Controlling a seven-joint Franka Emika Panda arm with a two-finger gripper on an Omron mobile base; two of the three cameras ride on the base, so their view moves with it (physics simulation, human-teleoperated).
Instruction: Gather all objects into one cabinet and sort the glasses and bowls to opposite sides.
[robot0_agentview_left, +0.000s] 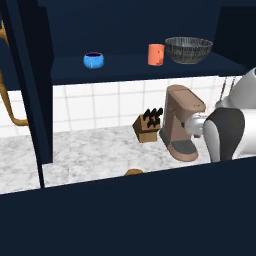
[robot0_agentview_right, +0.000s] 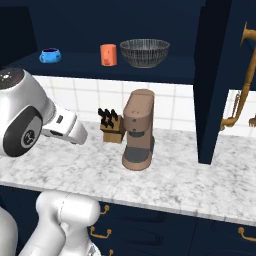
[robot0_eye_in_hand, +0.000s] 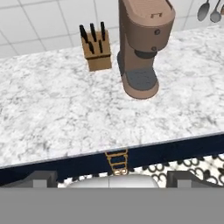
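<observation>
Fingers apart, wide, nothing between them; gripper (robot0_eye_in_hand: 112, 181) low at the counter's front edge, looking across the marble counter (robot0_eye_in_hand: 52, 113) toward the coffee machine (robot0_eye_in_hand: 142, 43) and knife block (robot0_eye_in_hand: 95, 48). All visible task things well above, up on the cabinet shelf (robot0_agentview_left: 125, 67): blue cup (robot0_agentview_left: 93, 60) at the left, one orange-red cup (robot0_agentview_left: 156, 54) right of centre, grey mesh bowl (robot0_agentview_left: 188, 49) just beside the cup on its right, cup and big bowl close but apart as far as can be told. Same order in the right base view: blue cup, orange-red cup, mesh bowl (robot0_agentview_right: 144, 52). Second cup is the blue one on the shelf. Key relation: shelf items up and forward of the fingers, above the coffee machine's top, so next reach likely a big lift, not a forward push. Orange-red cup upright, long axis vertical, best taken from the side. Orange-red cup sitting between the blue cup and the mesh bowl.
</observation>
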